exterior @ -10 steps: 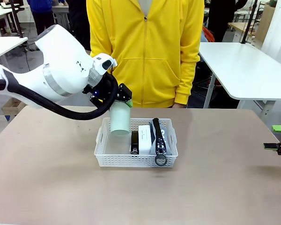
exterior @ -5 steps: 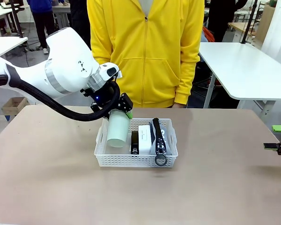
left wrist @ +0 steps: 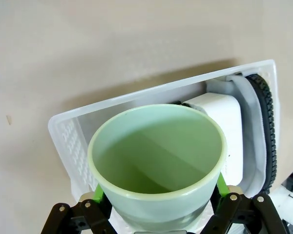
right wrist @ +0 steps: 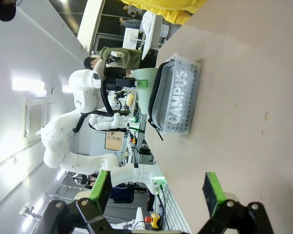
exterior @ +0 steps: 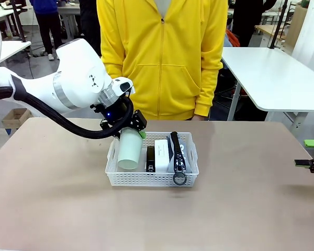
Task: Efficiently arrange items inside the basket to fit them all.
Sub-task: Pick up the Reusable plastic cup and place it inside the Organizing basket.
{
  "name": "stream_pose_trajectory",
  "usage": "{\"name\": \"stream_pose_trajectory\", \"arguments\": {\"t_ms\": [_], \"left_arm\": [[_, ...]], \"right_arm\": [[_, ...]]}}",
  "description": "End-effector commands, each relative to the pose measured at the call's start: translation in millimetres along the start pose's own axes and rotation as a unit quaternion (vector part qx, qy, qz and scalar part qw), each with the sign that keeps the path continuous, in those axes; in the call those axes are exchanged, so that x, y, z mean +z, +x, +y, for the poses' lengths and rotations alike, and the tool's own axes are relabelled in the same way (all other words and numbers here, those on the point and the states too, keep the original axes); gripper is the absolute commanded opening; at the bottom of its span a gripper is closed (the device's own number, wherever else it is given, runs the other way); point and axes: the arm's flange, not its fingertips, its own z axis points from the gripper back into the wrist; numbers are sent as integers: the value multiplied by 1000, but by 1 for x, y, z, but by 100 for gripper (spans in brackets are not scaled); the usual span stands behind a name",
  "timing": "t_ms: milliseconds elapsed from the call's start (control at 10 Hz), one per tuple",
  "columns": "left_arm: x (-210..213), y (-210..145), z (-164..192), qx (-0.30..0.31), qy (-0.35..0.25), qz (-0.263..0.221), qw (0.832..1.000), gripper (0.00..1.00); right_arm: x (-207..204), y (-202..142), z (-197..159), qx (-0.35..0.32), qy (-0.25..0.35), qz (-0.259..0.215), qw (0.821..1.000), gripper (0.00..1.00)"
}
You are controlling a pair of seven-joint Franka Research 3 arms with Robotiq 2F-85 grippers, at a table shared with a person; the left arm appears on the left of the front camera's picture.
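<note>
Basket – white perforated tray, mid-table, just in front of person in yellow hoodie. Landmark for all below.

Contents, R end to L:
- grey pouch, black zip + ring pull hanging at near rim; fills R end.
- white box, on edge, touching pouch.
- black stapler, on edge, tight vs. box.
- L end: free bay, being filled.

Pale green cup – held over L bay, tilted, base toward near-L, lower part already below basket rim level. Wrist view: cup mouth faces cam, empty.

L gripper – fingers wide, green pads pinching cup by its sides near rim.

R gripper – fingers spread, nothing between; parked at table's far R edge, well apart from basket.

Step (est.): last item going in. Next calls for lowering cup into L bay w/o knocking stapler, then release; bay looks about cup-wide, so fit prob. snug.
</note>
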Motion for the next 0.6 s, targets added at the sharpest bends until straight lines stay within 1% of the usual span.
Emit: {"name": "stream_pose_trajectory", "arguments": {"t_ms": [0,300,500], "left_arm": [[-4,2,1,10,16,5,1000,92],[-25,9,8,18,31,23,999,92],[-36,14,12,35,42,18,998,92]], "right_arm": [[2,-3,2,8,2,5,1000,100],[2,-3,2,8,2,5,1000,100],[2,-3,2,8,2,5,1000,100]]}}
